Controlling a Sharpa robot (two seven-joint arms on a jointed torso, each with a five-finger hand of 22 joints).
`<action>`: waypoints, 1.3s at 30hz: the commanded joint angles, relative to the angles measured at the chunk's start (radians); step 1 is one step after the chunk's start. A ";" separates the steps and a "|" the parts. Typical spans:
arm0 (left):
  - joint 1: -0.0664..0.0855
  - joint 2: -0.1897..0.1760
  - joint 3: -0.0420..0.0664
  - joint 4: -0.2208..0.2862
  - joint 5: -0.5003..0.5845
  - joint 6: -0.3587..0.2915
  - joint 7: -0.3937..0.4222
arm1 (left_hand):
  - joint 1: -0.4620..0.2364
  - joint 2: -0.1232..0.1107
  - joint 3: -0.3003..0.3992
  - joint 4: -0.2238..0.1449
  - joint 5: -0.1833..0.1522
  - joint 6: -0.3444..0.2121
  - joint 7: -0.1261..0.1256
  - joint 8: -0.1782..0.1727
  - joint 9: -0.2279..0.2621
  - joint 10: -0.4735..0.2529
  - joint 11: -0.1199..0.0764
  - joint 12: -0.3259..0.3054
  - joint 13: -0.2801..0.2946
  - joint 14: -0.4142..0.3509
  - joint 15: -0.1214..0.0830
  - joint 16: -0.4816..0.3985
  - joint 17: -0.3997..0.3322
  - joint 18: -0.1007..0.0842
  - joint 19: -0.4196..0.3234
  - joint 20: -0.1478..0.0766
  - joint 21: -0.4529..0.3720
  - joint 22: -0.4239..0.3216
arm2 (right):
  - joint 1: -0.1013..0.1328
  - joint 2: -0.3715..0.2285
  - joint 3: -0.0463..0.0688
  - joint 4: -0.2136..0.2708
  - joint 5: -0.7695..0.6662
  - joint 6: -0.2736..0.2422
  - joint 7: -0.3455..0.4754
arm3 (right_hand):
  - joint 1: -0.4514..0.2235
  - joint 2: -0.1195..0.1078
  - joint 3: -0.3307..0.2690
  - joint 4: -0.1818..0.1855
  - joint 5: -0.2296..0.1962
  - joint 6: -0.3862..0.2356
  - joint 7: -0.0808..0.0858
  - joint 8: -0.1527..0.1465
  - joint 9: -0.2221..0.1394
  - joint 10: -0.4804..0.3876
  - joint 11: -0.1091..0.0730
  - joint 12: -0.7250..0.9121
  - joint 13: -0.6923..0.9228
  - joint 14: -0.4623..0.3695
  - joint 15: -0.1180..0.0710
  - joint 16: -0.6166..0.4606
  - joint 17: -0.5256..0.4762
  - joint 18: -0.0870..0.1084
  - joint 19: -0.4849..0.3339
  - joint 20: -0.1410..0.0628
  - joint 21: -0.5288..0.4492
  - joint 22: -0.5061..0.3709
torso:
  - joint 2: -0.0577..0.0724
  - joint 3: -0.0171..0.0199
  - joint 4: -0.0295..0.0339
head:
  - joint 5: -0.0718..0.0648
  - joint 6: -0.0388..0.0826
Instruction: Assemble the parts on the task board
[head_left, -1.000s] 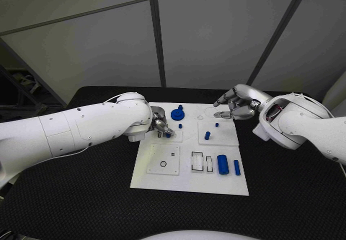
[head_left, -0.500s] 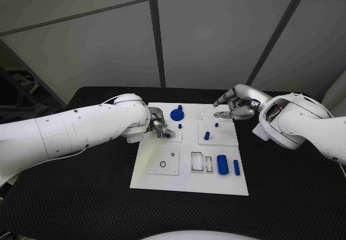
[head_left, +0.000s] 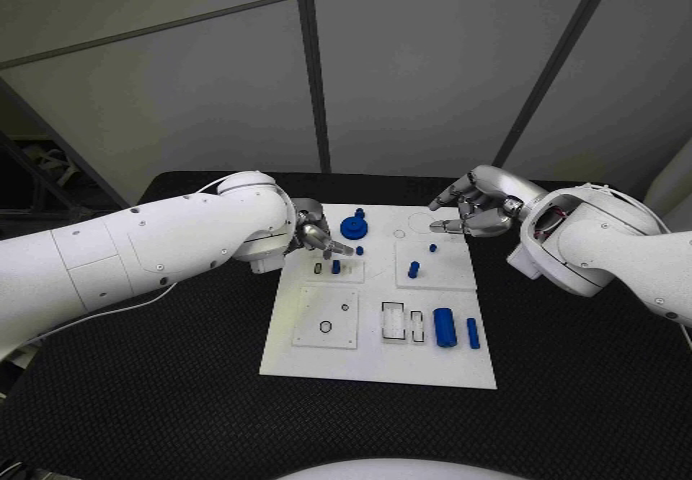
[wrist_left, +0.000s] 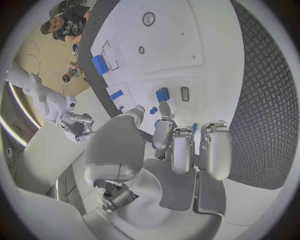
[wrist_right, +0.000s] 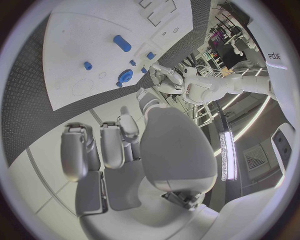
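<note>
The white task board (head_left: 433, 365) lies in the middle of the black table. A small blue block (head_left: 336, 267) stands in the board beside an empty slot (head_left: 317, 268); the left wrist view shows the same block (wrist_left: 162, 94) just beyond my fingertips. My left hand (head_left: 320, 239) hovers just behind that block, fingers apart (wrist_left: 174, 145) and holding nothing. My right hand (head_left: 469, 213) hangs over the board's far right corner, fingers loosely bent (wrist_right: 112, 145), empty. A blue round piece (head_left: 355, 231) sits at the far edge, also visible as a blue round piece (wrist_right: 125, 76) in the right wrist view.
Other blue parts on the board: a short peg (head_left: 414, 270), two tiny pegs (head_left: 359, 251) (head_left: 433, 247), a thick cylinder (head_left: 446, 329) and a thin bar (head_left: 473, 333). Two rectangular slots (head_left: 394, 323) and a small ring (head_left: 326, 327) lie nearer me. Black table (head_left: 173, 400) surrounds the board.
My left hand has moved slightly up and sideways, still close to the small blue block; the block stays standing in the board. The right hand has not moved.
</note>
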 joint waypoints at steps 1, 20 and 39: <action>0.001 -0.007 0.015 0.005 0.010 0.016 -0.012 | -0.004 -0.004 -0.005 0.000 -0.004 0.006 0.000 -0.002 0.001 0.006 -0.001 0.000 0.118 0.104 -0.001 -0.002 0.254 -0.016 0.010 -0.006 0.001 0.112 | 0.002 0.000 0.001 0.000 -0.007 -0.017 0.003 | -0.007 -0.001 0.002 0.006 0.004 0.007 0.002 -0.002 0.000 0.001 -0.002 -0.004 -0.001 0.034 -0.003 -0.006 0.001 0.015 0.011 -0.002 -0.006 0.108 | 0.000 0.0005 0.0000 | 0.000 0.000; 0.046 0.050 0.069 -0.244 0.027 0.128 0.005 | 0.101 0.047 -0.021 -0.008 -0.003 -0.061 0.048 -0.164 -0.188 -0.027 0.037 -0.061 0.098 0.095 0.032 -0.036 0.226 -0.003 -0.022 0.024 -0.038 0.061 | 0.002 0.006 0.001 -0.006 -0.008 -0.018 0.002 | -0.009 -0.002 0.001 0.008 0.004 0.007 0.002 -0.003 0.000 0.001 -0.003 -0.004 -0.001 0.034 -0.003 -0.006 0.000 0.015 0.011 -0.002 -0.006 0.108 | 0.002 0.0005 -0.0018 | 0.006 0.017; 0.047 0.154 0.056 -0.425 -0.035 0.208 0.048 | 0.056 0.038 -0.064 0.000 -0.004 -0.038 0.048 -0.182 -0.246 -0.023 0.038 -0.049 0.105 0.097 0.033 -0.028 0.233 -0.004 -0.019 0.027 -0.036 0.067 | 0.002 0.015 0.001 -0.007 -0.014 -0.021 0.001 | -0.008 -0.001 0.002 0.009 0.005 0.007 0.002 -0.003 0.000 0.002 -0.003 -0.003 -0.001 0.034 -0.004 -0.006 0.002 0.015 0.012 -0.002 -0.006 0.109 | 0.001 0.0002 -0.0012 | 0.004 0.010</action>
